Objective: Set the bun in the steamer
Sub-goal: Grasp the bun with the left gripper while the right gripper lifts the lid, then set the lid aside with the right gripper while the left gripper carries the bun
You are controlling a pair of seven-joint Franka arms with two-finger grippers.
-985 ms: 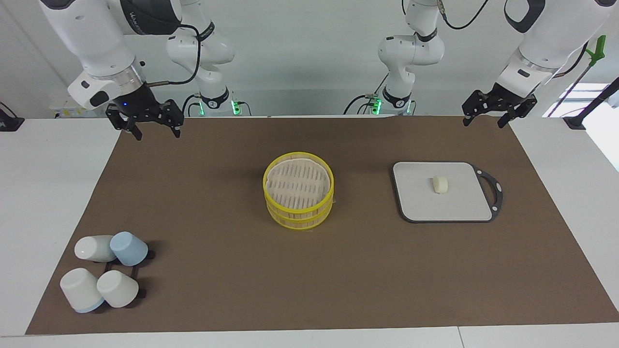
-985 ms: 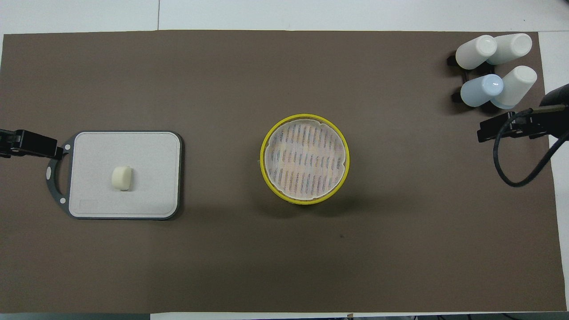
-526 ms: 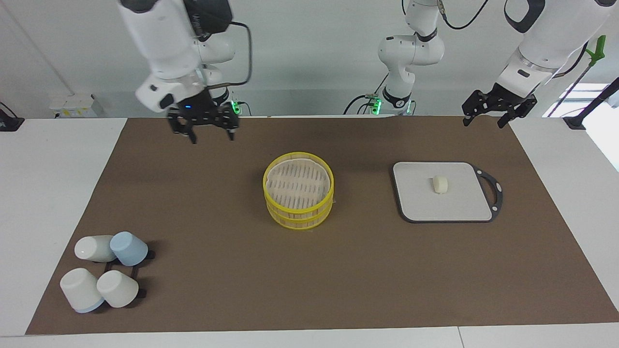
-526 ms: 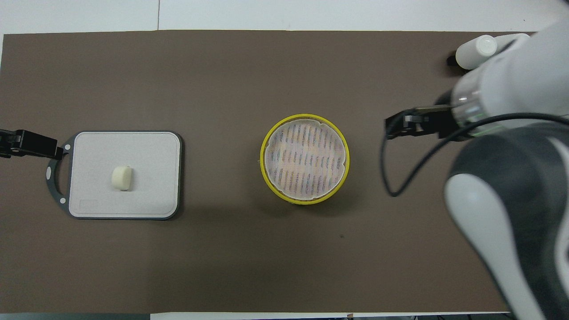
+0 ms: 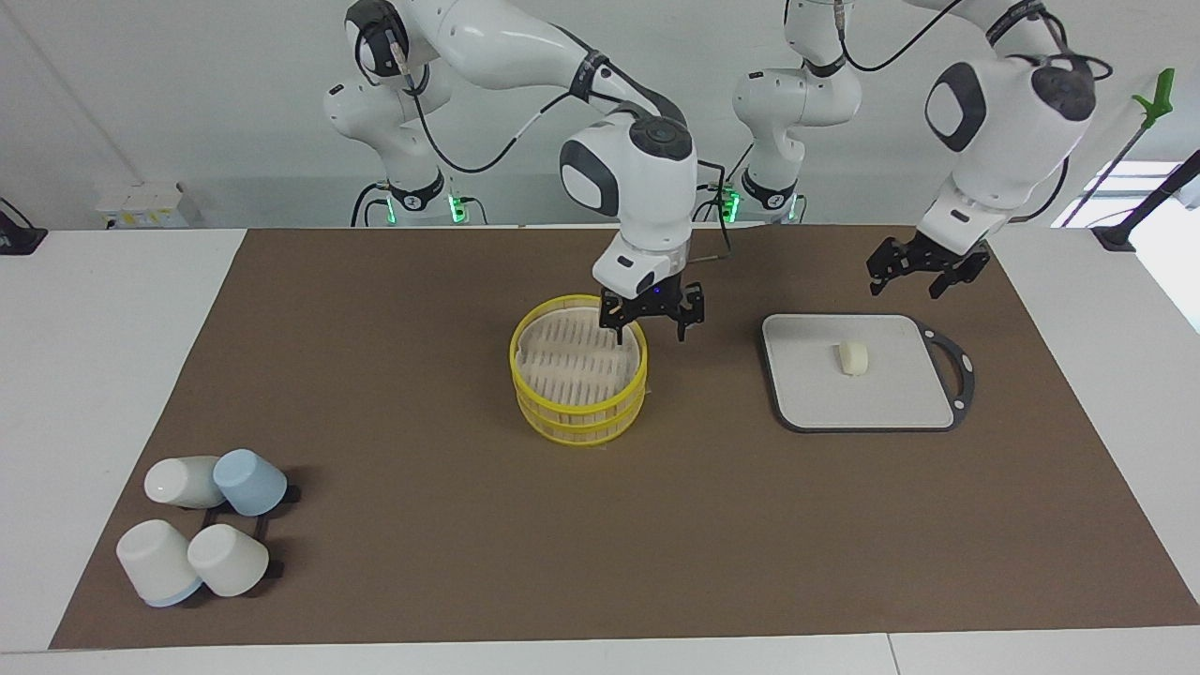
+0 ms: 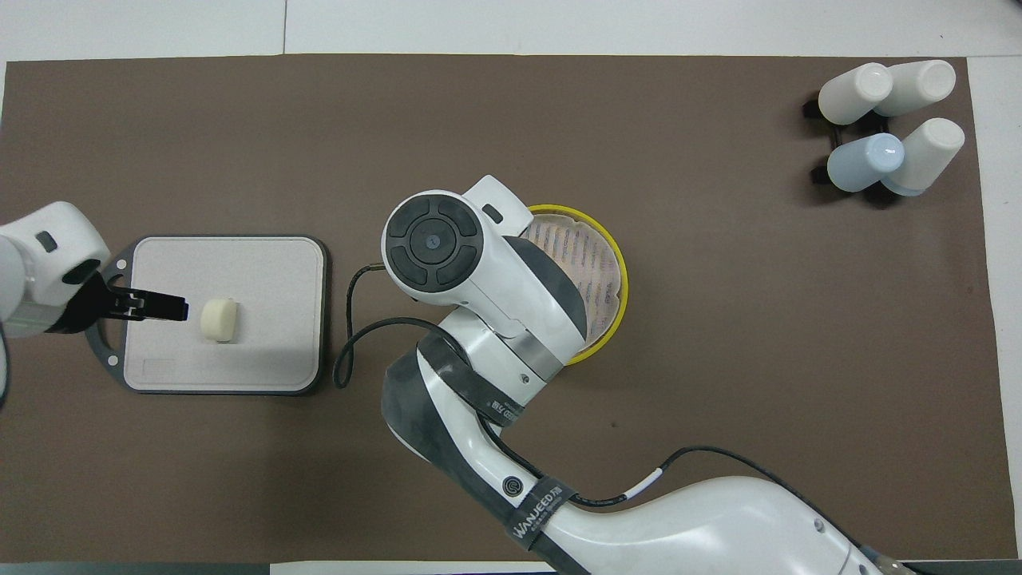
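Observation:
The steamer [image 5: 578,380] is a round yellow-rimmed basket with its slatted lid on, at the middle of the mat; my right arm covers much of it in the overhead view [image 6: 600,263]. The bun [image 5: 853,358] lies alone on the grey cutting board [image 5: 844,405] toward the left arm's end, and it also shows in the overhead view [image 6: 219,319]. My right gripper [image 5: 653,323] is open and empty, low over the steamer's rim on the side toward the cutting board. My left gripper [image 5: 907,279] is open and empty, raised over the cutting board's handle end, short of the bun.
Several white and blue cups [image 5: 202,525] lie on a black rack at the right arm's end, farthest from the robots; they also show in the overhead view [image 6: 888,120]. The cutting board [image 6: 239,263] has a dark handle loop. A brown mat [image 5: 422,525] covers the table.
My right arm has swung from the right arm's end of the table to over the steamer and come down. My left gripper has moved down and toward the cutting board.

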